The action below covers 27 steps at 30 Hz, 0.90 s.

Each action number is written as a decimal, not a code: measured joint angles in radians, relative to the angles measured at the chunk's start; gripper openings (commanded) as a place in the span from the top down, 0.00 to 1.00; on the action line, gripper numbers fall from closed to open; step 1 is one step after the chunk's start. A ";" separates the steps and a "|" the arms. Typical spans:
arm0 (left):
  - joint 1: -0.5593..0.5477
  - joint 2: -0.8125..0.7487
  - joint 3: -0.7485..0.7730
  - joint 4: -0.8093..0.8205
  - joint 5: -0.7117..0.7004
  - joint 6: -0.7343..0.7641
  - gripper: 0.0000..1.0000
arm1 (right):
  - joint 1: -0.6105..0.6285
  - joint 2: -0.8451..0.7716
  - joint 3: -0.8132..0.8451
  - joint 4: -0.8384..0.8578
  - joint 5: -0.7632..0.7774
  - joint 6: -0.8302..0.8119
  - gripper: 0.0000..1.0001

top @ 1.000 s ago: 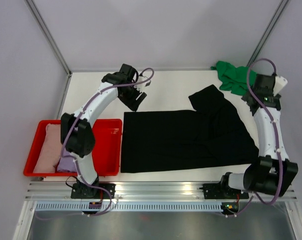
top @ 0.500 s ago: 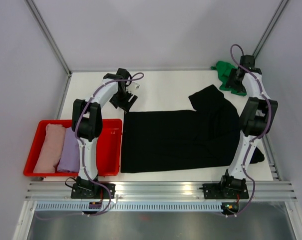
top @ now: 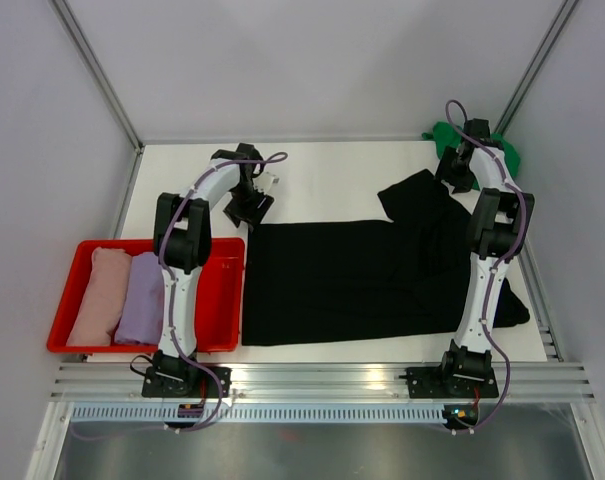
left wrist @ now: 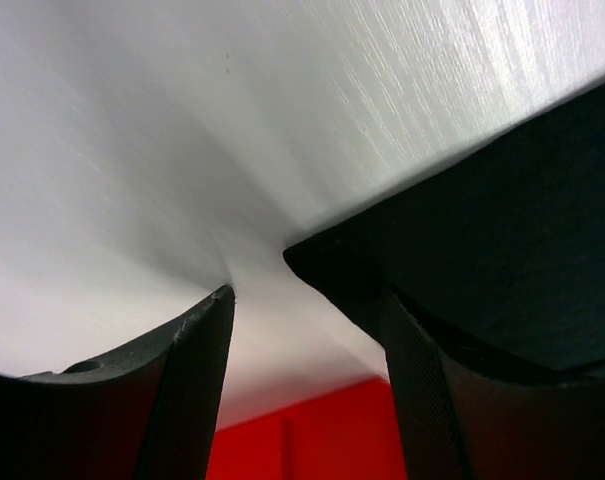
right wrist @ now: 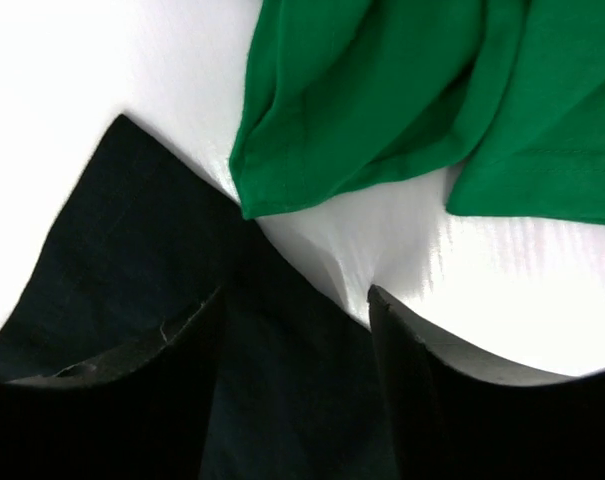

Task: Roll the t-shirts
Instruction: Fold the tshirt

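Now having reached forward, left fingers (top: 251,206), apart, bracket a corner of the large black cloth t-shirt (top: 362,285); right fingers (top: 452,172), apart, stand over its sleeve, likely ready to pinch for rolling.

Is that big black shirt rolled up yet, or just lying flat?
Lying flat, not rolled. The black t-shirt spreads as one wide sheet over the white table, a sleeve poking out toward the far side.

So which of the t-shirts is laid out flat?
The black t-shirt, spread across the middle of the table. The pink t-shirt and lavender t-shirt lie rolled in the red tray; the green t-shirt is bunched at the far right corner.
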 measured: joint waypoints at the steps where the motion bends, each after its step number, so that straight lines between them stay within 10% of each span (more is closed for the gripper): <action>1: 0.002 0.006 0.010 -0.003 0.007 -0.006 0.37 | 0.000 -0.001 -0.006 0.008 -0.003 0.001 0.40; 11: 0.002 0.039 0.061 -0.011 0.089 -0.037 0.69 | -0.001 -0.036 -0.082 0.075 -0.026 0.018 0.63; 15: 0.003 0.042 0.064 -0.017 0.101 -0.046 0.97 | 0.000 -0.058 -0.127 0.103 -0.048 0.035 0.86; 17: 0.003 0.043 0.064 -0.020 0.119 -0.054 0.98 | 0.000 -0.078 -0.166 0.124 -0.058 0.039 0.99; 27: 0.002 -0.027 0.021 0.014 0.195 -0.053 0.98 | 0.002 -0.216 -0.334 0.142 -0.041 0.068 1.00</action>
